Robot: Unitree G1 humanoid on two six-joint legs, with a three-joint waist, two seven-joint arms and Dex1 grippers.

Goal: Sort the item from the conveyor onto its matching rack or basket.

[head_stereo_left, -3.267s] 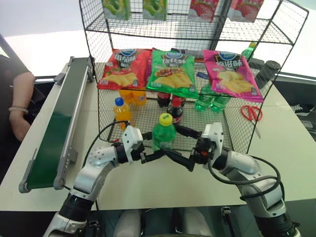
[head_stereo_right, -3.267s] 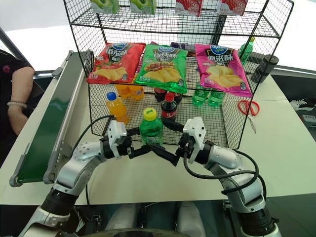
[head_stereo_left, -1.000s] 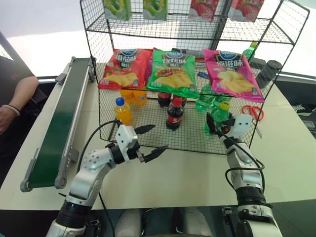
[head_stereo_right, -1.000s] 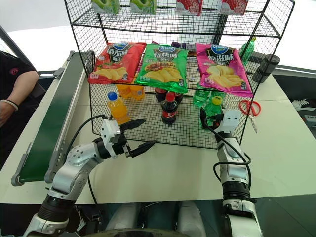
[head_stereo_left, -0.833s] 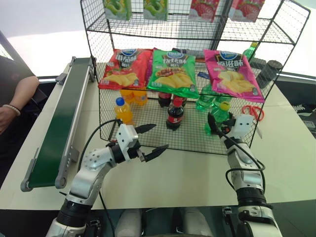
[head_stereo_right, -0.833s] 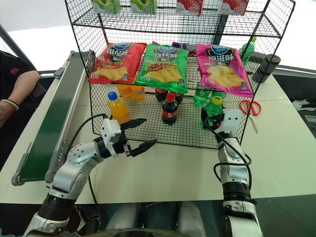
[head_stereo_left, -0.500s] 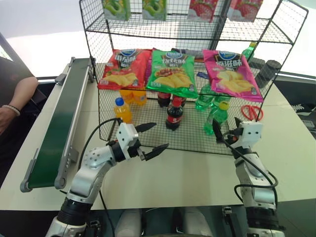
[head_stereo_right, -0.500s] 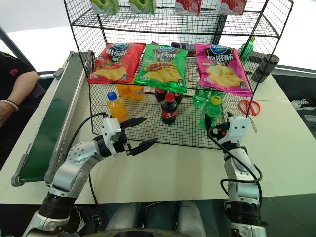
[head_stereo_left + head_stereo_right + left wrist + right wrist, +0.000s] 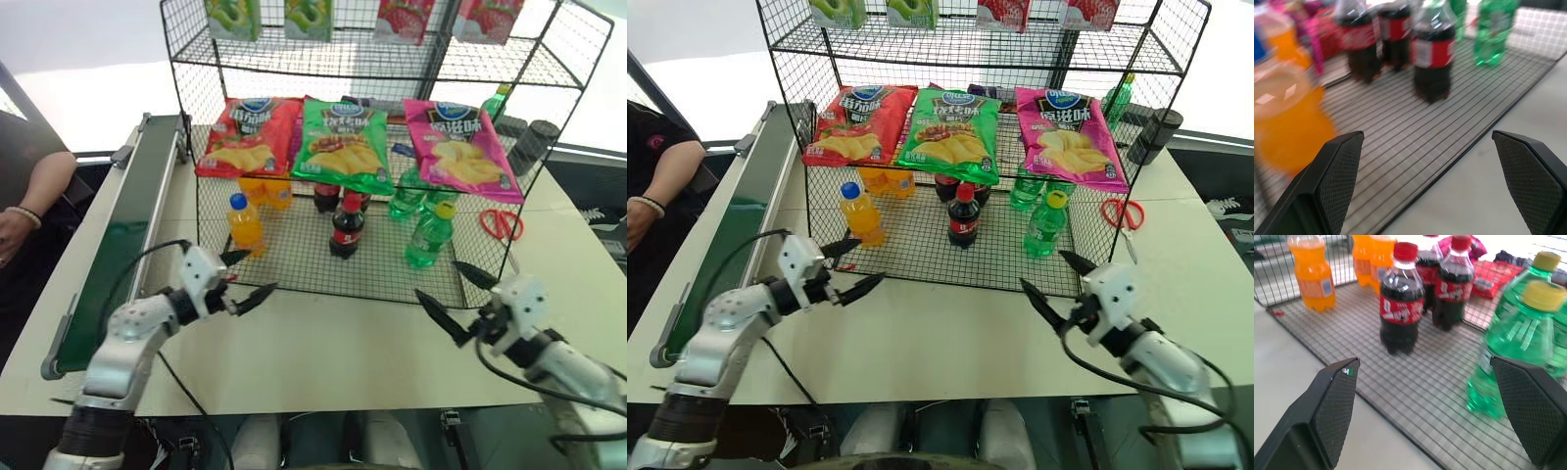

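the green bottle [image 9: 428, 238] stands upright on the bottom tier of the rack [image 9: 294, 257], right of centre in the head view, near the tier's front right corner, with its yellow cap on and nothing touching it. just behind it stand more green bottles [image 9: 407, 200] under the pink chip bag [image 9: 466, 149]. left of it on the same tier is a cola bottle [image 9: 345, 227] at the middle, with more cola [image 9: 325, 196] behind, and further left an orange bottle [image 9: 244, 222] with a blue cap, more orange ones [image 9: 265, 190] behind that. a green chip bag [image 9: 343, 143] and a red chip bag [image 9: 242, 135] lie on the tier above. the conveyor [image 9: 118, 241] runs along the left side of the frame on the bench [image 9: 323, 352], and its belt looks bare. the left tool [image 9: 245, 278] hangs at lower left, over the bench just in front of the rack's left front edge, its two fingers spread apart with nothing between them. the right tool [image 9: 455, 299] is at lower right, in front of the rack's right corner and apart from the green bottle, fingers likewise wide apart and holding nothing. red scissors [image 9: 501, 223] lie on the bench to the right of the rack. a person's arm [image 9: 29, 215] shows at the left edge.
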